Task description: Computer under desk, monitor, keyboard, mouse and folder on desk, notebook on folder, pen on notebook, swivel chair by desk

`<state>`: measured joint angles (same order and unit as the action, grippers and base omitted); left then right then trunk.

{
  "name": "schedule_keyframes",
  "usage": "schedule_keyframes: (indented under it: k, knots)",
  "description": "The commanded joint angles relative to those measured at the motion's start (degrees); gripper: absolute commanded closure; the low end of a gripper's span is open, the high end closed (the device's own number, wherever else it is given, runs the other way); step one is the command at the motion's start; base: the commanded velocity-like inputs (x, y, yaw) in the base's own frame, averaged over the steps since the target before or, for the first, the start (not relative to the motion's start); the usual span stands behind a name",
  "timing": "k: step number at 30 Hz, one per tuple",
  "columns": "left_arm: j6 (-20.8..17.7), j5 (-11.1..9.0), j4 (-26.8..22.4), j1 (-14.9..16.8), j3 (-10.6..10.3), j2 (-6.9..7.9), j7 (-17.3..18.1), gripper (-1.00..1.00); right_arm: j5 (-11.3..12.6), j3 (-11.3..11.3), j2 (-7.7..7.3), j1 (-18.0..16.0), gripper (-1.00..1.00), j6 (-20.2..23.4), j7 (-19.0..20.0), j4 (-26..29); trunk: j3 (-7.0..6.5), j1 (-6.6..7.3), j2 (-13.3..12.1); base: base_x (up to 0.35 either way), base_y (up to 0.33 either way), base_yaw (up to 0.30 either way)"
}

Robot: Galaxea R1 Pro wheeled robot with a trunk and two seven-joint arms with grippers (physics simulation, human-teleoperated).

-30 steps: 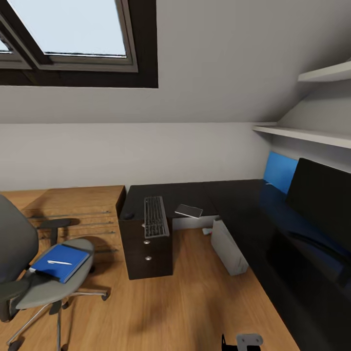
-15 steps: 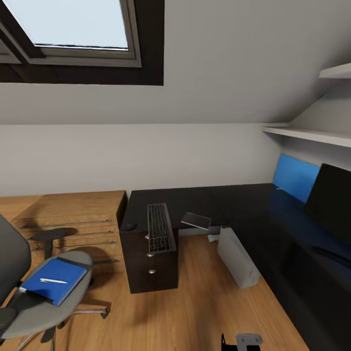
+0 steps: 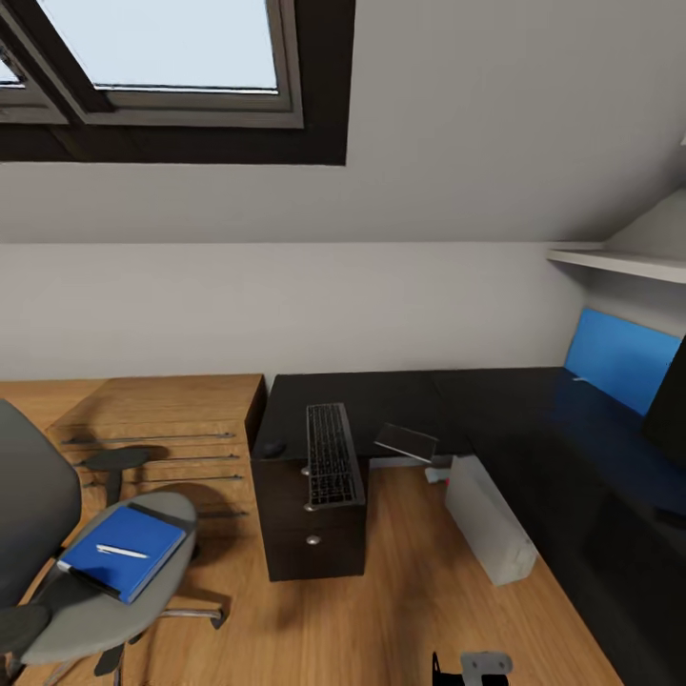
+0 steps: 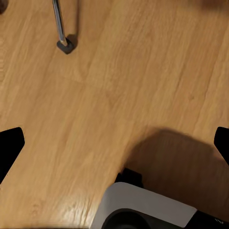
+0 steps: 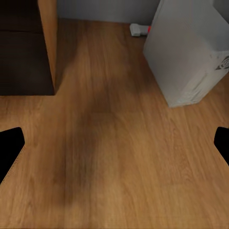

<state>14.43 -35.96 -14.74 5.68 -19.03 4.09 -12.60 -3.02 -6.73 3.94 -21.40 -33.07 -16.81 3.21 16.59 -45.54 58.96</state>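
The swivel chair (image 3: 57,581) stands at the lower left with the blue folder (image 3: 122,562) on its seat and the white pen (image 3: 121,551) on the folder. On the black desk (image 3: 400,395) lie the keyboard (image 3: 333,455) above the drawers, the mouse (image 3: 274,448) left of it, and the notebook (image 3: 407,441), tilted at the inner edge. The pale computer (image 3: 489,519) (image 5: 191,52) stands on the floor by the desk's long side. A sliver of the monitor (image 3: 671,400) shows at the right edge. My left gripper (image 4: 114,143) and right gripper (image 5: 114,143) hang open over bare floor, holding nothing.
A light wooden chest (image 3: 162,419) stands behind the chair. A blue panel (image 3: 619,357) leans on the right wall under a shelf (image 3: 619,262). One chair leg with its castor (image 4: 64,43) lies near my left gripper. A small white and red thing (image 5: 140,29) lies beside the computer.
The camera has turned left: desk, keyboard and computer sit further right in the picture and the monitor has slid mostly off the right edge. Nothing itself has moved.
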Motion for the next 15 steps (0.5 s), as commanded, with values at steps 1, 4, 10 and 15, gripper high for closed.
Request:
schedule_keyframes:
  k: [1,4,10,15]
  knots:
    - [0.1,-0.3,0.0,0.0,-0.5,0.02,-0.4,-1.00,-0.3,-0.4,0.01,0.0,-1.00,0.0,-0.6,-0.1,0.07,-0.01,0.1,0.006,0.002,0.249]
    - [0.2,-0.3,-0.1,0.0,-0.5,-0.13,-0.4,-1.00,-0.3,-0.4,0.01,0.0,-1.00,0.0,-0.6,0.0,0.11,-0.01,0.1,0.003,0.001,0.216]
    - [0.2,-0.2,-2.8,0.0,-1.0,-2.15,-0.7,-1.00,-0.2,-0.5,0.18,0.0,-1.00,-0.1,-0.7,0.3,0.16,-0.01,0.1,0.001,0.000,0.079]
    - [-0.6,-0.1,-12.0,0.0,-1.2,-2.85,-1.4,-1.00,-0.3,-0.7,1.11,0.0,-1.00,0.0,-0.6,0.7,0.16,-0.01,0.1,0.000,0.000,0.015]
